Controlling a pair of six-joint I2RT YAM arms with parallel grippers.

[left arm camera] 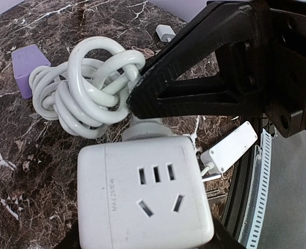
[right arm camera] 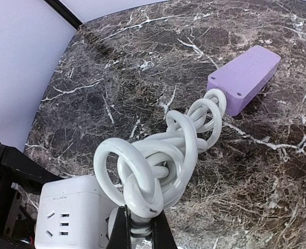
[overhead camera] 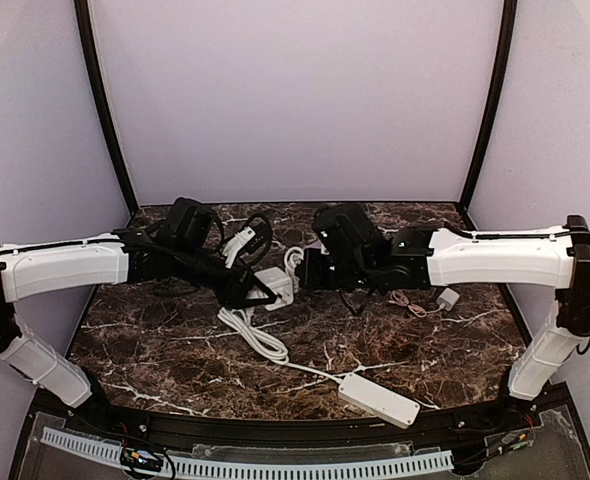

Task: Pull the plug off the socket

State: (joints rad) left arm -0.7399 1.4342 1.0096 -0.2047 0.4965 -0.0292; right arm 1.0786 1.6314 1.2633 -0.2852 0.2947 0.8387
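Note:
The socket (left arm camera: 142, 192) is a white cube with outlet holes, and it lies between my left gripper's dark jaws. My left gripper (overhead camera: 258, 290) is shut on it well above the marble table. It also shows in the top view (overhead camera: 275, 286) and the right wrist view (right arm camera: 70, 215). The plug (left arm camera: 145, 128) is a small white head pressed against the cube's far face, with no gap visible. My right gripper (right arm camera: 140, 234) is shut on the plug's neck, and its black finger (left arm camera: 194, 78) reaches over the cube. A thick white cord (right arm camera: 158, 155) coils in loops behind the plug.
The coiled cord leads to a lilac-tinted block (right arm camera: 244, 78). A long white power strip (overhead camera: 378, 398) lies near the front edge, its cord (overhead camera: 260, 340) running back toward the cube. A small white charger (overhead camera: 447, 297) with a thin cable lies at the right.

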